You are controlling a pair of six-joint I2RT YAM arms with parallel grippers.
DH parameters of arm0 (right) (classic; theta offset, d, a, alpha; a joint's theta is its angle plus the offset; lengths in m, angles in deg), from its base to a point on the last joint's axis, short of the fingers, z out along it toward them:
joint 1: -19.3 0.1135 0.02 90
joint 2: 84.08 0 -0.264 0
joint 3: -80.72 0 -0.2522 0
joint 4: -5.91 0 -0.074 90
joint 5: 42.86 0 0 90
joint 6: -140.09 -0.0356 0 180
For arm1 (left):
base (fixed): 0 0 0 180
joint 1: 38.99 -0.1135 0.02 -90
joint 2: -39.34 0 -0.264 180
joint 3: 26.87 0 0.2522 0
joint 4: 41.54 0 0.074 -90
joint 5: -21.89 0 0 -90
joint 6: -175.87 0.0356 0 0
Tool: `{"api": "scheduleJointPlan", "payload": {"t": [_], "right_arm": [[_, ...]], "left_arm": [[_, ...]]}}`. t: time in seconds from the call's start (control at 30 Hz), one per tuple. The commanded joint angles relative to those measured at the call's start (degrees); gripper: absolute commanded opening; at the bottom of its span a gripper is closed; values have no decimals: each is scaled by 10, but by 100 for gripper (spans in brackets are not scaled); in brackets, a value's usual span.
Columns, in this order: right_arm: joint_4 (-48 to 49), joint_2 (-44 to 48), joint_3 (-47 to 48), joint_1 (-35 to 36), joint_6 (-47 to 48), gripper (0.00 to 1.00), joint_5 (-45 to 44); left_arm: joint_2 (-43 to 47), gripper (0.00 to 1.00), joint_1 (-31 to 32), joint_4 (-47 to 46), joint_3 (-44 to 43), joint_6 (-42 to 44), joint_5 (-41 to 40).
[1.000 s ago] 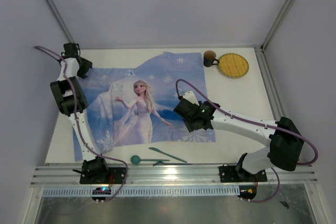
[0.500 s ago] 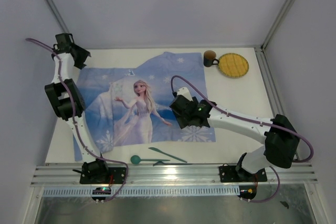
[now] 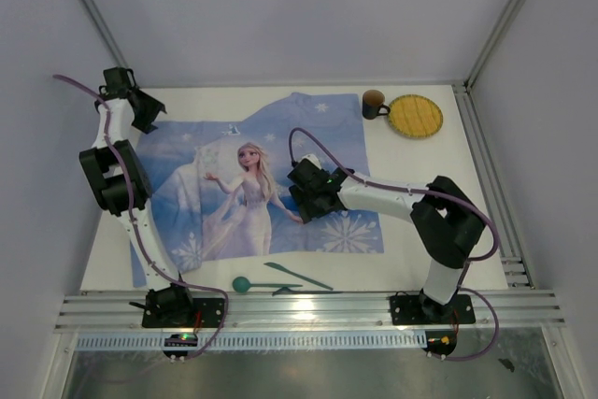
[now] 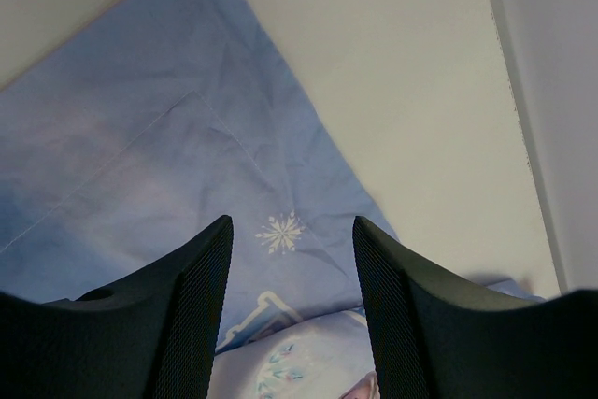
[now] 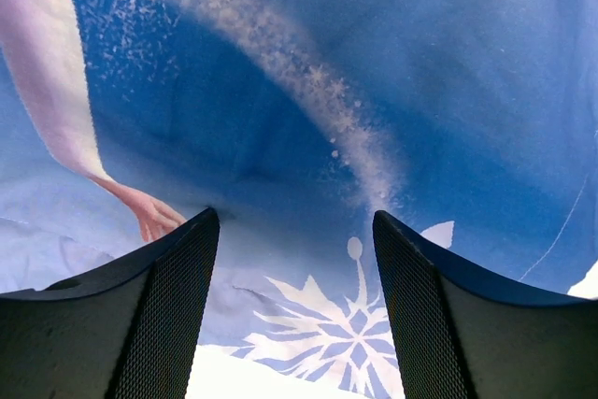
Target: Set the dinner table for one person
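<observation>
two pairs of jaws, both spread wide and holding nothing. my left gripper point(image 4: 291, 231) hangs over the far left corner of the cloth point(image 3: 252, 184). my right gripper point(image 5: 294, 226) sits low over the cloth's middle, just right of the printed figure's hand. the table point(image 3: 425, 193) lies under the cloth and shows white around it, widest off the cloth's right edge.

what worries me is the cloth itself. it lies crooked and creased. if i pinch the far left corner and pull while my right fingers point(image 5: 159, 315) press down mid-cloth, i expect the fabric to bunch between us rather than flatten. it is thin, so closing from above could also miss it and scrape the table.

the mug point(image 3: 374, 103) stands just off the cloth's far right corner, with the plate point(image 3: 415, 116) beside it. a fold pushed that way could nudge or tip the mug. the spoon point(image 3: 252, 284) and knife point(image 3: 299, 275) lie just off the cloth's near edge; whether the knife touches the hem i cannot tell. a drag toward that side could sweep both against the rail.
</observation>
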Motion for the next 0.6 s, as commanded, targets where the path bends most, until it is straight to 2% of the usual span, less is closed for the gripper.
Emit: {"api": "scheduleJointPlan", "payload": {"t": [0.0,0.3,0.57], "right_arm": [[23,5,11,-3,-13,71,17],[9,6,-17,-5,-23,72,30],[-28,-41,25,-12,-25,75,62]], "left_arm": [[11,57,-1,3,1,12,4],[-1,57,-1,-3,3,0,20],[-4,57,-1,-7,3,0,27]]}}
